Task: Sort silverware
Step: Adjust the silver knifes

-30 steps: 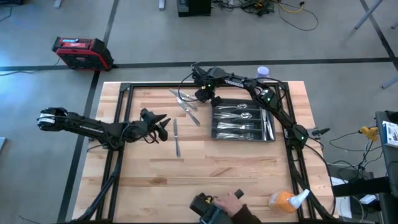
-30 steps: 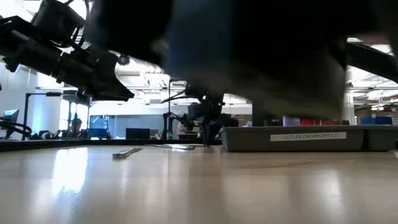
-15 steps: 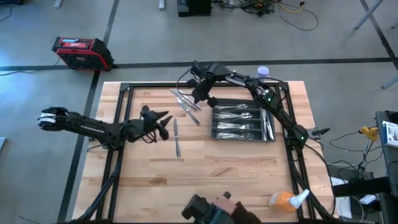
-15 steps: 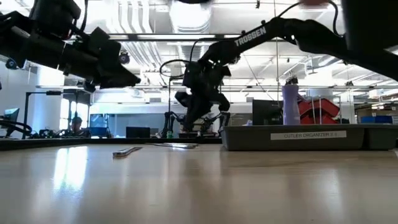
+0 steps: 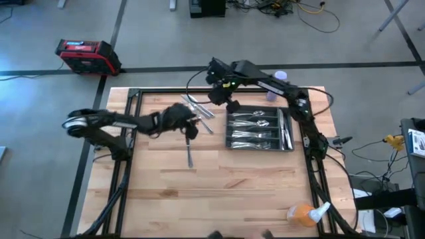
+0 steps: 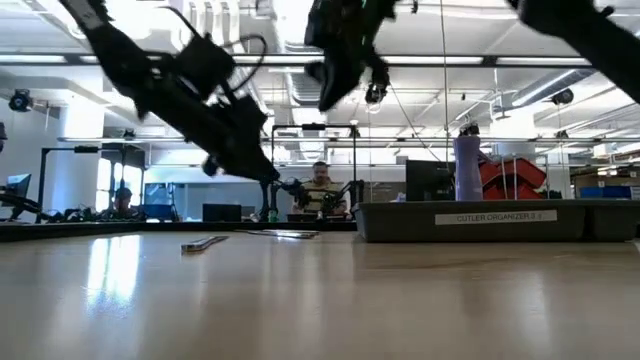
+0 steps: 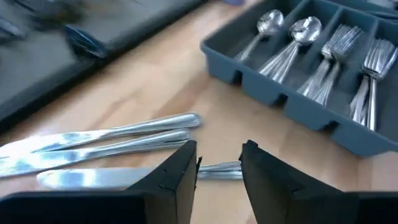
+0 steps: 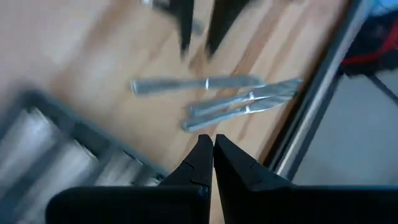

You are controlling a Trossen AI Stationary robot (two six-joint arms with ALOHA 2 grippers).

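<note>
1. A wooden table (image 5: pixel 219 179) stands on a grey floor; a red case (image 5: pixel 86 56) sits beyond it.
2. The dark grey tray (image 5: pixel 259 129) holds sorted silverware (image 7: pixel 323 56).
3. Loose knives (image 7: pixel 106 140) lie left of the tray.
4. The left gripper (image 7: pixel 217 163) hovers narrowly parted over one knife.
5. The right gripper (image 8: pixel 208 158), fingers closed and empty, hangs above the tray's far corner.
6. A blurred person (image 6: pixel 320 190) sits behind.

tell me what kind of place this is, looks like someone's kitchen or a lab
Most likely a robotics lab or workshop, not a kitchen. The wooden table stands on a bare concrete floor with loose cables and a red equipment case beside it, and the low view shows an open room with monitors and industrial ceiling lights.
</note>
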